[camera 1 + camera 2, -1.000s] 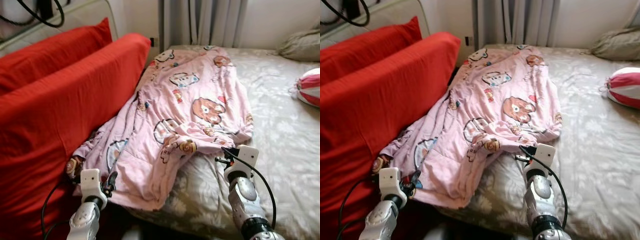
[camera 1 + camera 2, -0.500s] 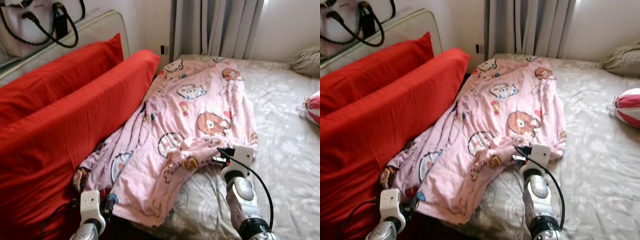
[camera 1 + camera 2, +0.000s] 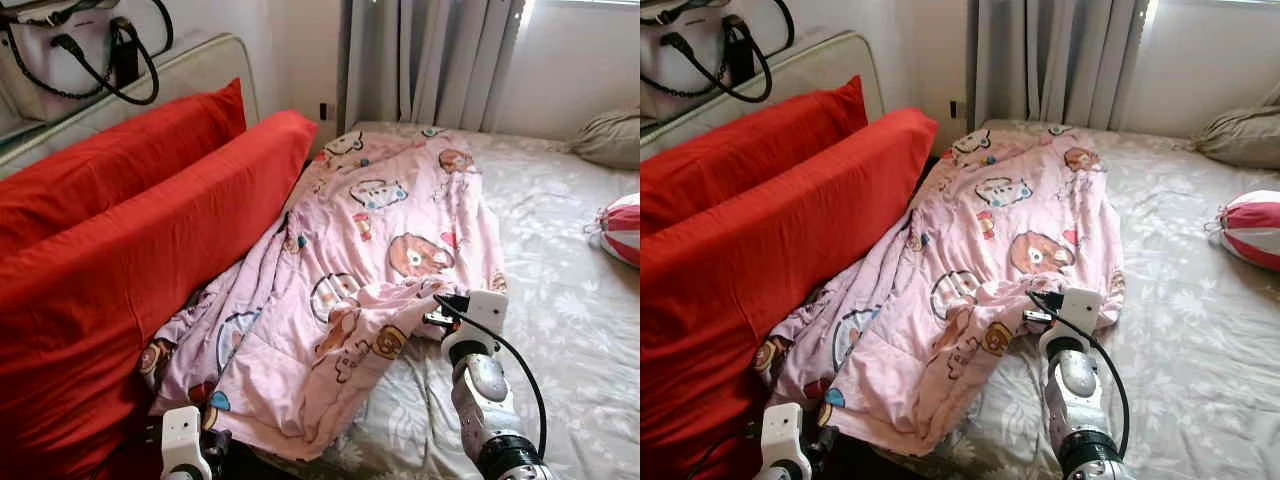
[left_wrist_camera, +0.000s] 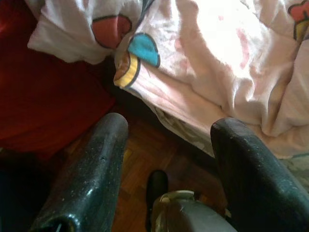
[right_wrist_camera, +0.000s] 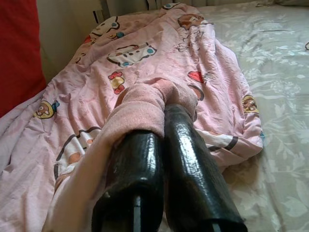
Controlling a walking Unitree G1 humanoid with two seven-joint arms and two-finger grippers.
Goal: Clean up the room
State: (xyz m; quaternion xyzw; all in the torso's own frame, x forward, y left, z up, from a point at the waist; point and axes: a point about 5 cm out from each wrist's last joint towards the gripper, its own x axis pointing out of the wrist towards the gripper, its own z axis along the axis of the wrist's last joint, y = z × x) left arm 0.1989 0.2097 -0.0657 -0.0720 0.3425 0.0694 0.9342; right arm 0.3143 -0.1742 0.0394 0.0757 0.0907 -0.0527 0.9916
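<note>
A pink blanket (image 3: 400, 220) printed with cartoon animals lies rumpled along the left side of the bed, its near corner hanging over the edge. My right gripper (image 5: 163, 121) is shut on a raised fold of it near the blanket's near right edge; in the left eye view the right wrist (image 3: 480, 312) sits against that fold. My left gripper (image 4: 169, 130) is open and holds nothing, low beside the bed just below the hanging corner (image 4: 130, 67). The left wrist (image 3: 182, 442) shows at the bottom of the left eye view.
Two big red pillows (image 3: 150, 230) lean on the headboard (image 3: 205, 65) at the left, with a white bag (image 3: 60, 60) above. The grey floral sheet (image 3: 570, 330) is bare at the right. A red-striped cushion (image 3: 625, 225) and a grey pillow (image 3: 610, 135) lie far right. Wood floor (image 4: 140, 159) lies under the left gripper.
The camera has tilted up, bringing the headboard and bag into view. My left arm has sunk lower in the picture. The right gripper has stayed shut on the blanket fold.
</note>
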